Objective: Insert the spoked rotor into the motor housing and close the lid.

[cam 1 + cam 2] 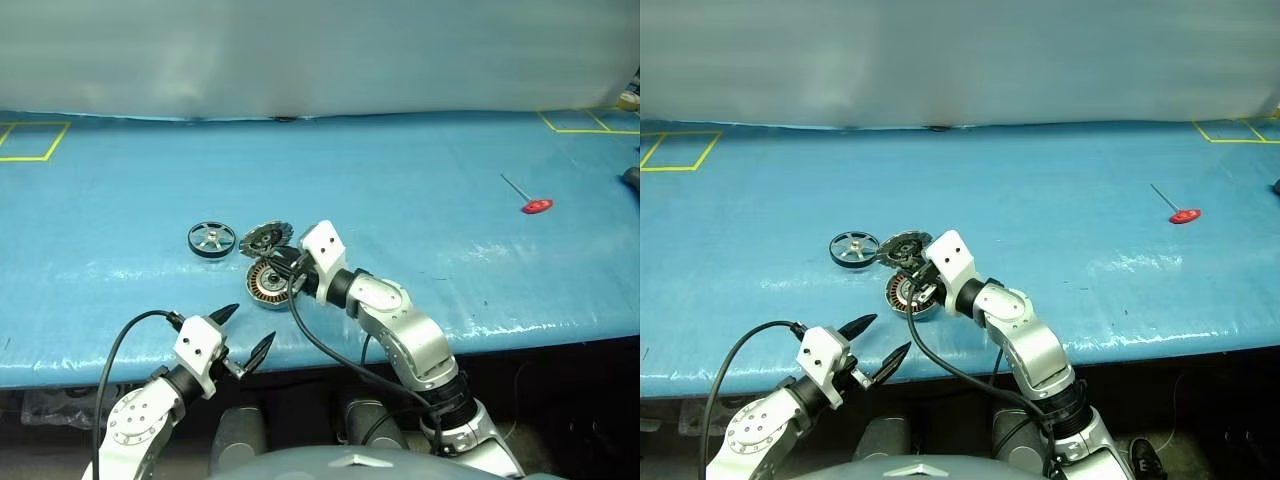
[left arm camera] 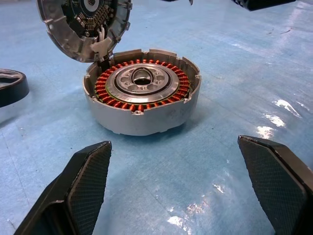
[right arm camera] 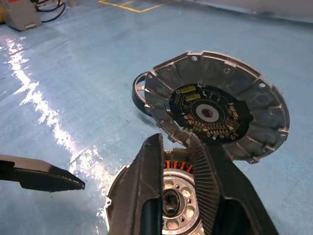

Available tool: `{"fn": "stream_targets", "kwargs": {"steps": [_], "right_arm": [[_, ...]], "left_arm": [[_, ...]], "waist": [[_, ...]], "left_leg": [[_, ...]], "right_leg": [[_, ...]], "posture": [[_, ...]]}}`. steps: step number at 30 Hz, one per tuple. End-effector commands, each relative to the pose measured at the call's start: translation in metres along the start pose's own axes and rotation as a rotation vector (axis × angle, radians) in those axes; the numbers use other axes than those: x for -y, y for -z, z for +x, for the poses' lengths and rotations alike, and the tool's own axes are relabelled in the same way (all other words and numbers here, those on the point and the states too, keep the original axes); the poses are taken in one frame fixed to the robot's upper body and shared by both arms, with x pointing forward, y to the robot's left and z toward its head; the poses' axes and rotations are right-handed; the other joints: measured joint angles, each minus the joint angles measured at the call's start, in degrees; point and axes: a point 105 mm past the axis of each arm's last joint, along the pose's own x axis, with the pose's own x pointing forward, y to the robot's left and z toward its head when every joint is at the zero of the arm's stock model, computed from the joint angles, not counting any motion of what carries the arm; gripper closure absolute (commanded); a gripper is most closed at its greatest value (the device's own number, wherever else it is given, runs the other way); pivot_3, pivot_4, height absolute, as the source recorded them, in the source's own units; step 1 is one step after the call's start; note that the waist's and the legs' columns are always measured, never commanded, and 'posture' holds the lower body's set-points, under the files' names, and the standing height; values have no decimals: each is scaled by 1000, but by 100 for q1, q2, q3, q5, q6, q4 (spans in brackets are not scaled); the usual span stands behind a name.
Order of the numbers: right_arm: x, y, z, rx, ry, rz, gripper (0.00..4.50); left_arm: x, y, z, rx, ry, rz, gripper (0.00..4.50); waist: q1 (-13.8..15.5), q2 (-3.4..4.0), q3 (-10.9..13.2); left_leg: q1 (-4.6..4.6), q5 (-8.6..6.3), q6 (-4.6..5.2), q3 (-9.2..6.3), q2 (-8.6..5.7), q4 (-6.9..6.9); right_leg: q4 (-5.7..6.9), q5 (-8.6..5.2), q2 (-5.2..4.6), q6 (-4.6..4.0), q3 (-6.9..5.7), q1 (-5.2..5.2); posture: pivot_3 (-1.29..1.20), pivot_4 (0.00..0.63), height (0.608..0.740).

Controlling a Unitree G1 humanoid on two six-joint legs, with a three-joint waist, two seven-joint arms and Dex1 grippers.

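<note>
The motor housing [image 1: 268, 283] is seen at frame centre, its lid [image 1: 266, 239] tilted open behind it, the spoked rotor [image 1: 209, 240] just left. The right gripper [image 3: 183, 161] – fingers nearly closed, empty – hangs over the housing. The left gripper [image 1: 244, 333] is spread wide, lower left. A red-handled tool [image 1: 530, 199] lies upper right.

No legible text, label, brand, number or sign was found on any surface. The inner face of the lid [image 3: 210, 115] carries a circuit board with small components, but no marking on it can be read. The motor housing [image 2: 142, 98] bears no readable stamp. The yellow outlines [image 1: 30, 140] on the blue table cover [image 1: 420, 160] are plain lines without characters.
</note>
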Motion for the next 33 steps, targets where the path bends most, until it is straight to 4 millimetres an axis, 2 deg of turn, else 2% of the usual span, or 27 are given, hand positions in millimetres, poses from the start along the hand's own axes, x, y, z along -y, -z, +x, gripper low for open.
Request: {"fn": "stream_targets", "kwargs": {"steps": [1,14,21,33], "right_arm": [[-4,-6,1,25,-8,-20,4494],[-12,11,13,-117,-64,-96,4494],[-5,21,21,-159,-45,-82,4494],[6,24,21,-174,-7,-77,4494]], "left_arm": [[1,-7,1,27,16,14,0],[0,-8,0,20,4,11,0],[1,-8,0,22,-1,9,0],[2,-8,0,25,3,3,0]], "waist": [[1,-1,-1],[-1,-1,0],[-3,-1,0],[-4,-1,0]], "left_leg": [[0,0,0,0,0,0],[0,0,0,0,0,2],[-2,0,0,0,0,1],[0,0,0,0,0,1]], "right_leg": [[0,0,0,0,0,1],[0,0,0,0,-1,0],[-1,0,0,0,0,0],[-1,0,0,0,0,0]], "posture": [[0,150,740],[0,150,740],[0,150,740],[0,150,740]]}}
